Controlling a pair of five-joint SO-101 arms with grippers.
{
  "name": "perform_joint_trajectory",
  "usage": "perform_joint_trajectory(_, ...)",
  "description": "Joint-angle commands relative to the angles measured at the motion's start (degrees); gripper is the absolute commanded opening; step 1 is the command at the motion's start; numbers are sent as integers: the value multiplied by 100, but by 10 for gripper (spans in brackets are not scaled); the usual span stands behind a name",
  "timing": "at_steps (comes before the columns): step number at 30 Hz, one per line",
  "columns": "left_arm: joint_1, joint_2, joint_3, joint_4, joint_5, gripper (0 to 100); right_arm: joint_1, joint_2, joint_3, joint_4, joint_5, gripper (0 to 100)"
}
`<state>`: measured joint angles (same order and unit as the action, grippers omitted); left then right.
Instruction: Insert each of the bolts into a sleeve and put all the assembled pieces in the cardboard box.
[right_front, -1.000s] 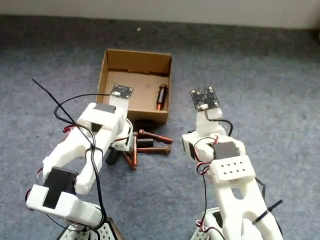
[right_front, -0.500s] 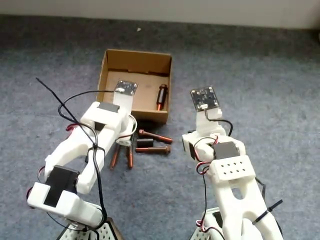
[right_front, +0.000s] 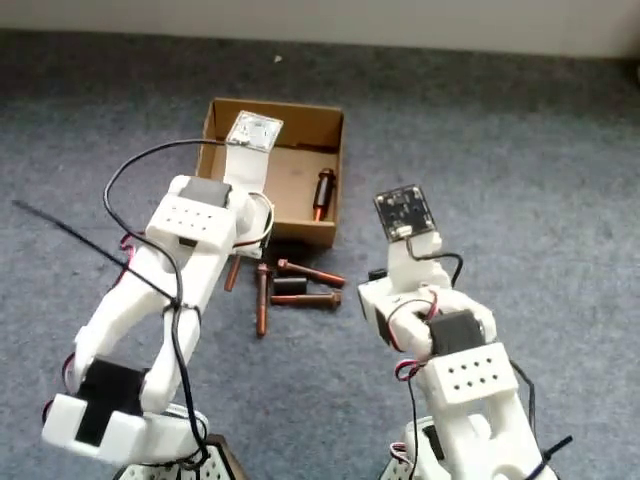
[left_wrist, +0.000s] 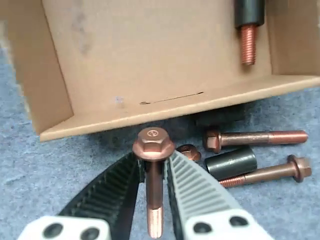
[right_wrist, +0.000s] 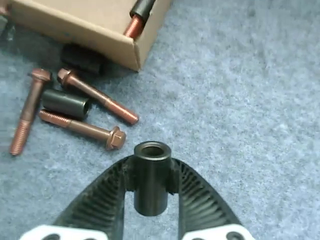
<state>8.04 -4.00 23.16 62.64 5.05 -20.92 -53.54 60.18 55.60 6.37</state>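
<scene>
The left gripper (left_wrist: 154, 159) is clamped on a copper-coloured flanged bolt (left_wrist: 153, 146) just under its head, beside the near wall of the brown cardboard box (left_wrist: 55, 85). The right gripper (right_wrist: 151, 167) pinches a black cylindrical sleeve (right_wrist: 151, 195) at mid-body, right of the loose bolts (right_wrist: 82, 126). Both pieces look rigid, smooth and probably slippery; these grips leave the ends free for mating.

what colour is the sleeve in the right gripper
Black; the sleeve in the right gripper shows best in the right wrist view.
</scene>
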Motion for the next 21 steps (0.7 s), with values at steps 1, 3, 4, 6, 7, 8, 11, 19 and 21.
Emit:
perform_joint_trajectory(1, -13, -1754, 409, 26, -26, 7, -268, -1499, 391, 13, 18, 5)
perform_joint_trajectory(3, -13, -2466, 681, -114, -18, 7, -312, -2000, 593, 13, 18, 5)
perform_joint_trajectory(4, -13, -2826, 857, -193, -9, 7, -382, -2237, 699, 13, 18, 5)
perform_joint_trajectory(6, 48, -3495, 1156, -404, -9, 7, -567, -2633, 866, 13, 18, 7)
perform_joint_trajectory(7, 110, -3811, 1332, -519, -9, 7, -664, -2826, 936, 13, 18, 7)
perform_joint_trajectory(8, 171, -4119, 1516, -668, -9, 7, -787, -3011, 1024, 13, 18, 7)
perform_joint_trajectory(11, 426, -5007, 2132, -1108, 316, 6, -1200, -3521, 1262, 13, 18, 7)
perform_joint_trajectory(19, 611, -7055, 3319, -1916, 1011, 6, -1789, -4875, 2220, -497, 18, 9)
perform_joint_trajectory(21, 629, -7468, 3459, -1916, 1055, 6, -1895, -5165, 2571, -813, 26, 9)
